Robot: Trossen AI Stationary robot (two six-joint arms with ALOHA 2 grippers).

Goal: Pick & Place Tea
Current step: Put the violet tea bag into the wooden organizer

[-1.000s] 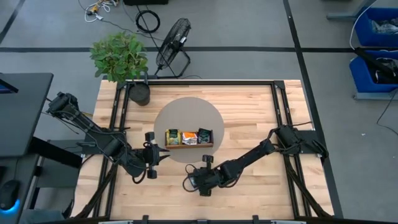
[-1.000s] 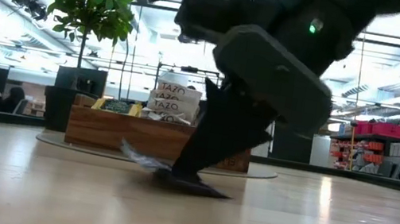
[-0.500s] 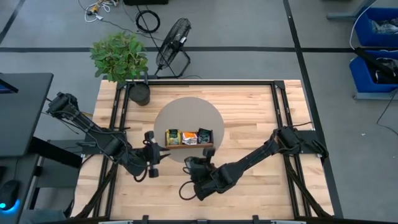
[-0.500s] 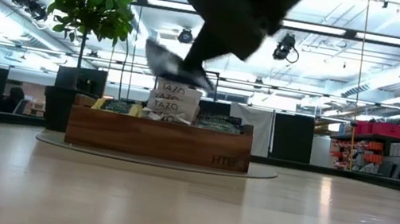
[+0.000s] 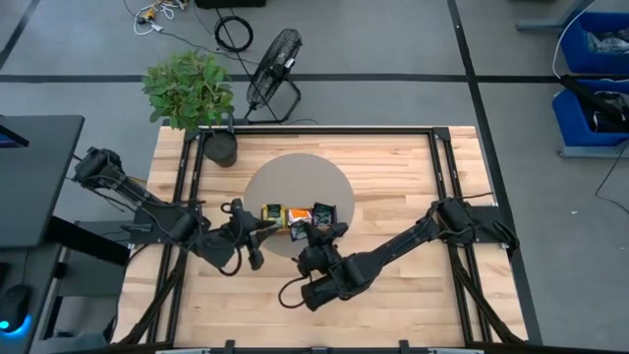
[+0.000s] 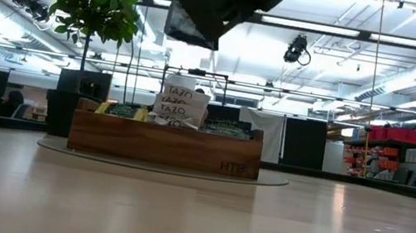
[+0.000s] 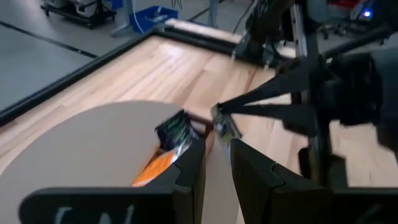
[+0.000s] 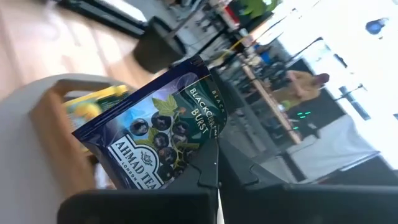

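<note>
My right gripper [image 5: 315, 230] hovers over the near edge of the long wooden tray [image 5: 328, 230] and is shut on a dark navy tea sachet [image 8: 155, 134]. The sachet is printed with berries and white lettering. In the low view this gripper [image 6: 209, 4] is high above the tray [image 6: 162, 144]. The tray stands on a round grey mat [image 5: 300, 177] and holds yellow-green, orange-and-white and navy sachets standing on edge [image 6: 180, 102]. My left gripper [image 5: 263, 228] hangs just left of the tray, narrowly open [image 7: 216, 146] and holding nothing. My right gripper pinches the navy sachet between its two fingers at one corner of its bottom edge [image 8: 202, 152]. The sachet is lifted clear and sticks out beyond the fingertips, tilted, its printed face toward the wrist camera. In the left wrist view its patterned face shows at a slant at the fingertips.
A potted plant [image 5: 218, 147] stands at the table's far left corner. Black frame rails [image 5: 444, 177] run along the left and right sides. Bare wooden tabletop [image 5: 393, 295] lies near and to the right of the mat.
My right gripper, which was pressing the sachet on the table near the front, has lifted it clear, carrying it up and toward the far edge until it is over the tray. My left gripper has moved right and slightly farther, toward the tray's left end.
</note>
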